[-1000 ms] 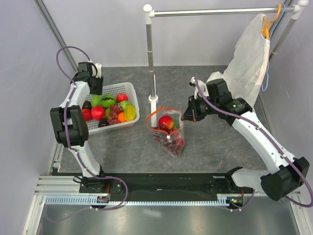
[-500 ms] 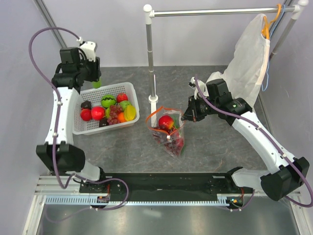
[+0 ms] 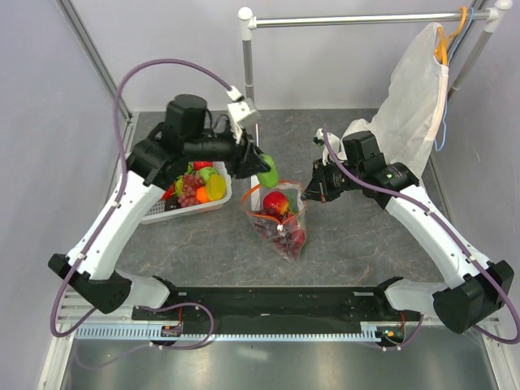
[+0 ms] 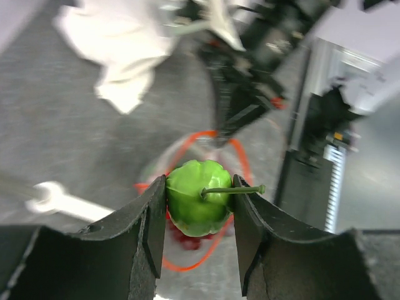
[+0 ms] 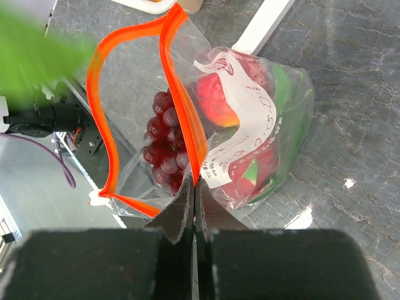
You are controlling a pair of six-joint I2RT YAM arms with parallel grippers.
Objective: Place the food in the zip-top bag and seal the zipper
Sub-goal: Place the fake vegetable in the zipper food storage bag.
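The clear zip-top bag (image 3: 283,219) lies mid-table with its orange-red zipper (image 5: 103,109) held open in a loop. Inside it are a red apple (image 3: 276,201), purple grapes (image 5: 164,147) and red and green pieces. My right gripper (image 3: 307,192) is shut on the bag's mouth edge, pinching the orange strip (image 5: 187,150). My left gripper (image 3: 262,169) is shut on a green toy pepper (image 4: 197,197) and holds it in the air just above the open mouth. The pepper shows as a green blur in the right wrist view (image 5: 37,53).
A white slotted basket (image 3: 150,213) with several more toy fruits sits at the left, partly hidden by my left arm. A white-based stand with a metal rail (image 3: 251,77) rises behind the bag. A white garment cover (image 3: 414,97) hangs at the back right.
My left arm has lifted the green pepper out of the basket and swung it right, from the far left corner to above the bag's mouth. The right arm and bag have not moved.
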